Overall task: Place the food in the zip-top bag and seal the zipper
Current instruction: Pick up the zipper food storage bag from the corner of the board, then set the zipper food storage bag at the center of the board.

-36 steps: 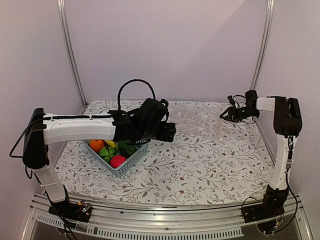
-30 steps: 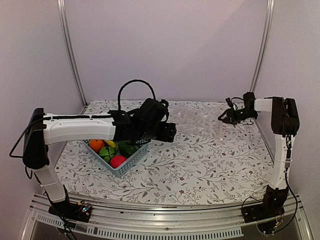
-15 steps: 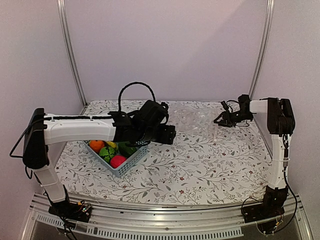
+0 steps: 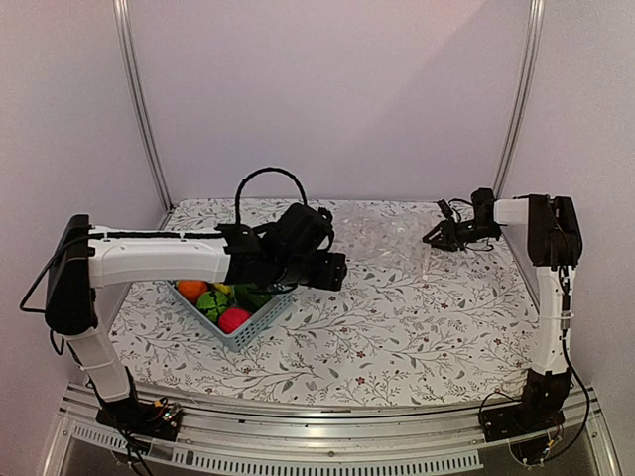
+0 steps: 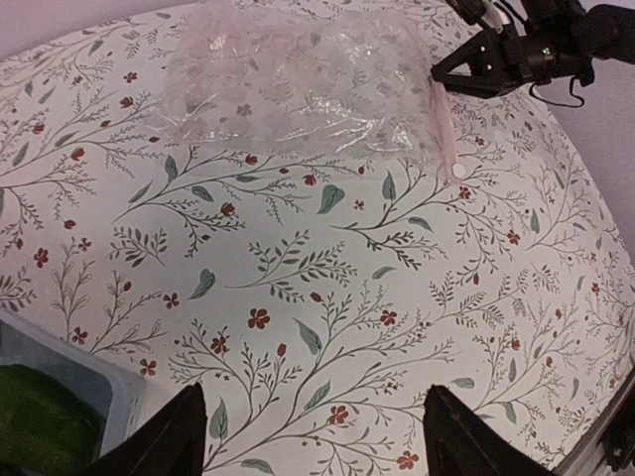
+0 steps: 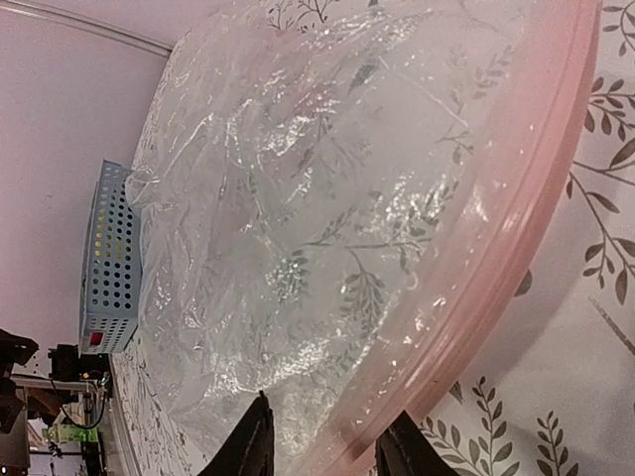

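Observation:
The food lies in a light blue basket point(image 4: 260, 319): an orange point(image 4: 190, 289), a yellow banana point(image 4: 220, 287), a pinkish-red ball point(image 4: 234, 319) and dark green pieces point(image 4: 253, 296). The clear zip-top bag point(image 4: 382, 236) lies flat at the back middle; it also shows in the left wrist view point(image 5: 298, 84) and the right wrist view point(image 6: 298, 198). Its pinkish zipper point(image 6: 516, 228) runs along the right edge point(image 5: 442, 129). My right gripper point(image 4: 429, 238) is open, its tips point(image 6: 327, 456) straddling the bag's edge by the zipper. My left gripper point(image 4: 335, 270) is open and empty point(image 5: 317, 436) over bare cloth, right of the basket.
The floral tablecloth point(image 4: 397, 317) covers the table. The basket stands at the left, under my left forearm; its rim point(image 5: 89, 377) and a green piece point(image 5: 40, 426) show in the left wrist view. Metal posts point(image 4: 139, 109) and walls bound the back.
My right gripper has moved left, from off the bag's right side up to its zipper edge. My left gripper has shifted only slightly.

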Motion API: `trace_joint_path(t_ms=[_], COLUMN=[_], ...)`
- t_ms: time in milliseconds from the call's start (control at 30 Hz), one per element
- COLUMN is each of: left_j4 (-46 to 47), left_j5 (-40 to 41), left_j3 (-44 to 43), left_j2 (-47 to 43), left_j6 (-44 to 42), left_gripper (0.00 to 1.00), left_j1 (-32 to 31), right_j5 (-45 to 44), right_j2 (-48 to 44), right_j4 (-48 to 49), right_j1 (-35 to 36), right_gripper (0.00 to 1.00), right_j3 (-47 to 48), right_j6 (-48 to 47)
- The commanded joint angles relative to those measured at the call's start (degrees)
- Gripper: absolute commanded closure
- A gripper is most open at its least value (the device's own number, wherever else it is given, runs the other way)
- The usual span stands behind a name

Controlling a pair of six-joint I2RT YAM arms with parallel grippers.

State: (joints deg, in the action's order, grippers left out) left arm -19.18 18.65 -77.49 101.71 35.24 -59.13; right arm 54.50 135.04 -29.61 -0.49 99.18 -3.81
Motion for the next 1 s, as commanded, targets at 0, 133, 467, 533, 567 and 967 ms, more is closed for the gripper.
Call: trace_joint_path(t_ms=[0, 133, 467, 533, 567, 967], left_j4=[-0.6, -0.6, -1.3, -0.9, -0.3, 4.9], left_j5=[-0.1, -0.2, 2.6, 3.7, 4.1, 7.1], left_j3=[0.9, 1.1, 2.2, 3.3, 4.2, 13.3], left_j2=[-0.8, -0.9, -3.7, -5.0, -5.6, -10.1], left_j6=[0.7, 1.0, -1.0, -1.8, -2.2, -2.0], left_gripper=[0.25, 0.26, 0.25, 0.25, 0.25, 0.26], left_j1=[-0.2, -0.3, -0.3, -0.3, -0.3, -0.2], right_j5=[3.3, 5.5, -11.6, -17.9, -22.0, -64.3], right_j2=[2.3, 3.5, -16.6, -22.2, -24.7, -42.7], right_j4=[-0.6, -1.1, -8.1, -12.0, -13.8, -15.1], right_j1=[1.4, 2.3, 2.6, 3.7, 4.7, 28.8], right_gripper=[0.67, 0.89, 1.0, 1.0, 1.0, 1.0], right_j3=[2.4, 3.9, 5.6, 7.4, 7.9, -16.5], right_j6=[0.2, 0.5, -9.5, -14.2, -17.2, -33.5])
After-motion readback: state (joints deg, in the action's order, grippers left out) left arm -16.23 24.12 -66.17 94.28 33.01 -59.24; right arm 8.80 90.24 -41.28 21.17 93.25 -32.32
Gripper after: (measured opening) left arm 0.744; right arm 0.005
